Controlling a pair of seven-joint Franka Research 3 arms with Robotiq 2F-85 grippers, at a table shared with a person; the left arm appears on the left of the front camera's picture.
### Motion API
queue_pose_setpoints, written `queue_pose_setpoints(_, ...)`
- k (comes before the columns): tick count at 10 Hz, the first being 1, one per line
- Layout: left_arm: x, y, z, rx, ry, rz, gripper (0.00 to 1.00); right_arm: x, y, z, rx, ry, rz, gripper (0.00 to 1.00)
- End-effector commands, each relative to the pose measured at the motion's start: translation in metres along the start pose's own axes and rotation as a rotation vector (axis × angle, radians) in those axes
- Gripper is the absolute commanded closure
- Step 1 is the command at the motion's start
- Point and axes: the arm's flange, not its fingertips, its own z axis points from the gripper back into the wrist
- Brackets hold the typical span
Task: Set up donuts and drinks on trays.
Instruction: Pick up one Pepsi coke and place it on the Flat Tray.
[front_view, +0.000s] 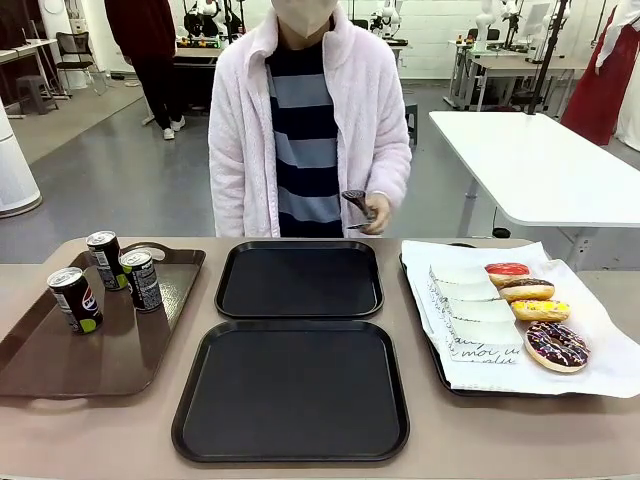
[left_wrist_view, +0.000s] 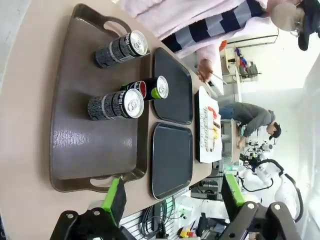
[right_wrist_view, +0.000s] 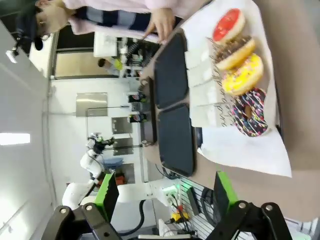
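Centrally in the front view, two matching black trays lie one behind the other on the tan table (front_view: 500, 440): the far tray (front_view: 300, 280) at mid-frame and the near tray (front_view: 290, 392) in the lower middle. At the left of the frame a glossy brown tray (front_view: 60, 360) carries three upright black soda cans (front_view: 142, 280), grouped in its upper part. At the right, a tray (front_view: 437, 370) lined with white paper (front_view: 600, 370) bears four donuts in a row running down the frame: red-glazed (front_view: 507, 271), chocolate-topped (front_view: 526, 290), yellow (front_view: 540, 310) and dark with sprinkles (front_view: 556, 346), each lying against a white printed sleeve (front_view: 470, 312). At top centre a person stands behind the table, one hand (front_view: 376, 212) holding tongs (front_view: 356, 202) above the far edge. Along the lower edge of the left wrist view the left gripper (left_wrist_view: 172, 200) hangs over the table with its jaws spread wide and nothing between the green pads (left_wrist_view: 114, 199). Low in the right wrist view the right gripper (right_wrist_view: 165, 195) is likewise agape and holds nothing, with the donuts at the frame's upper right
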Motion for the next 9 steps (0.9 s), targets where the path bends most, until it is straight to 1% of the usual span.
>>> queue_pose_setpoints(1, 0.0015, 0.0000, -0.0049, -0.007, 0.013, -0.003, 0.00, 0.0007, 0.0003, 0.0016, 0.038, -0.021, 0.009, 0.00)
queue_pose_setpoints(9, 0.0015, 0.0000, -0.0049, -0.007, 0.013, -0.003, 0.00, 0.0007, 0.0003, 0.0016, 0.038, -0.021, 0.009, 0.00)
